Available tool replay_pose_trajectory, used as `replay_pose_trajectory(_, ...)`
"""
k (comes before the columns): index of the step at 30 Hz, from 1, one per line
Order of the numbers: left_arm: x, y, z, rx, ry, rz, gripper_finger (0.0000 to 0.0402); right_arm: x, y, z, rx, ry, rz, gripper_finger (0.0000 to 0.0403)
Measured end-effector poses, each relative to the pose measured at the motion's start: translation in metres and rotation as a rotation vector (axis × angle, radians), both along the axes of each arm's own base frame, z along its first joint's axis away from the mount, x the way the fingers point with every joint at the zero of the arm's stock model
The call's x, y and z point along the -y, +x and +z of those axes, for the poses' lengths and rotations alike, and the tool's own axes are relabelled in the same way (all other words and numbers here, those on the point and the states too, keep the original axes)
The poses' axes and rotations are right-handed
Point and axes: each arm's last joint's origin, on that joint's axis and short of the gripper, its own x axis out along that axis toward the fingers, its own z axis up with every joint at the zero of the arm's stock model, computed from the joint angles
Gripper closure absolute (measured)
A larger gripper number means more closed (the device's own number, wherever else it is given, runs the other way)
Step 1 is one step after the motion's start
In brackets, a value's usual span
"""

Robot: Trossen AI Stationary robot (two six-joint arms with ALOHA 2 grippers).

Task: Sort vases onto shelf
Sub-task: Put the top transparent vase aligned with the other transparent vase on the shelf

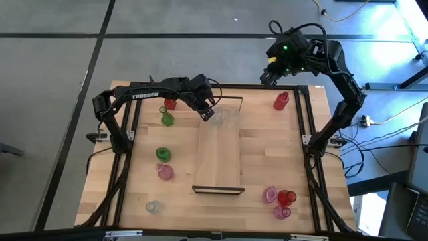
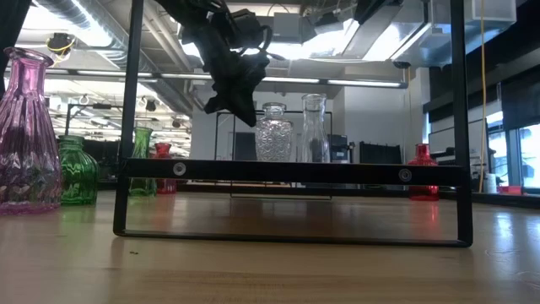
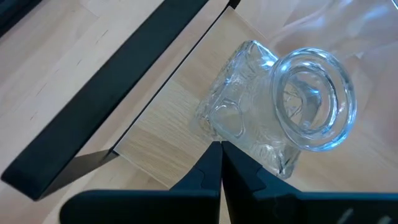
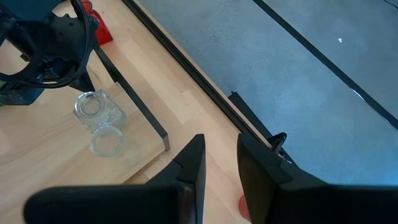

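The shelf point(image 1: 217, 161) lies mid-table, with a dark frame at each short end. Two clear vases stand on its far end: a textured one point(image 1: 217, 117) point(image 2: 272, 135) point(image 3: 280, 112) and a plain taller one point(image 1: 231, 119) point(image 2: 314, 127). My left gripper point(image 1: 207, 112) point(image 3: 221, 152) is shut and empty. It hangs just left of the textured vase and a little above the board, apart from the vase in the low view point(image 2: 240, 105). My right gripper point(image 1: 267, 75) point(image 4: 217, 155) is open and empty, raised over the table's far edge near a red vase point(image 1: 281, 100).
On the table's left stand a red vase point(image 1: 169, 104), two green vases point(image 1: 166, 118) point(image 1: 163, 154), a pink vase point(image 1: 165, 172) and a clear one point(image 1: 153, 207). Near right stand two pink vases point(image 1: 269, 195) point(image 1: 281, 212) and a red one point(image 1: 286, 197). The shelf's middle and near end are bare.
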Motion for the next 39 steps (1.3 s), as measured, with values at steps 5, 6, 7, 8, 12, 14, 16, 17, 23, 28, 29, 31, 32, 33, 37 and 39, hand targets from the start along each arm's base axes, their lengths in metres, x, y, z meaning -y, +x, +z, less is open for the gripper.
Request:
replay_pose_trajectory(5,0.0,0.0,0.0,0.005,-0.007,-0.008,0.0401,0.0,0.0,0.0,0.0,0.0,0.0,0.0326)
replay_pose_trajectory(6,0.0,0.0,0.0,0.007,-0.007,-0.008,0.0401,0.0,0.0,0.0,0.0,0.0,0.0,0.0326)
replay_pose_trajectory(7,0.0,0.0,0.0,0.009,-0.007,-0.009,0.0401,0.0,0.0,0.0,0.0,0.0,0.0,0.0326)
replay_pose_trajectory(8,0.0,0.001,0.0,0.01,-0.007,-0.009,0.0401,0.0,0.0,0.0,0.0,0.0,0.0,0.0326)
replay_pose_trajectory(12,0.0,0.002,0.001,0.023,-0.001,-0.009,0.0401,0.0,0.0,0.0,0.0,0.0,0.0,0.0326)
replay_pose_trajectory(14,0.0,0.002,0.001,0.025,0.0,-0.009,0.0401,0.0,0.0,0.0,0.0,0.0,0.0,0.0326)
replay_pose_trajectory(16,-0.001,0.002,0.001,0.03,0.002,-0.009,0.0401,0.0,0.0,0.0,0.0,0.0,0.001,0.0326)
replay_pose_trajectory(17,-0.001,0.002,0.002,0.033,0.002,-0.01,0.0401,0.0,0.0,0.0,0.0,0.0,0.0,0.0326)
replay_pose_trajectory(23,-0.002,0.007,-0.001,0.064,-0.023,-0.033,0.0401,0.0,0.0,0.0,0.0,0.0,0.001,0.0326)
replay_pose_trajectory(28,-0.001,0.01,-0.005,0.059,-0.027,-0.032,0.0401,0.0,0.0,0.0,0.001,0.003,0.003,0.0326)
replay_pose_trajectory(29,-0.001,0.01,-0.005,0.05,-0.017,-0.024,0.0401,0.0,0.0,0.0,0.004,0.006,0.006,0.0326)
replay_pose_trajectory(31,-0.002,0.007,-0.005,0.021,0.005,-0.002,0.0401,0.0,0.0,0.0,0.007,0.012,0.012,0.0326)
replay_pose_trajectory(32,-0.003,0.004,-0.006,-0.005,0.012,0.013,0.0401,-0.001,0.0,0.0,0.008,0.015,0.014,0.0326)
replay_pose_trajectory(33,-0.004,0.0,-0.007,-0.038,0.003,0.024,0.0401,-0.001,0.0,0.0,0.009,0.017,0.016,0.0326)
replay_pose_trajectory(37,-0.007,-0.01,-0.006,-0.092,-0.006,0.043,0.0401,-0.001,0.0,0.0,0.009,0.017,0.017,0.0326)
replay_pose_trajectory(39,-0.006,-0.014,-0.002,-0.097,-0.003,0.033,0.0401,-0.001,0.0,0.0,0.008,0.016,0.018,0.0326)
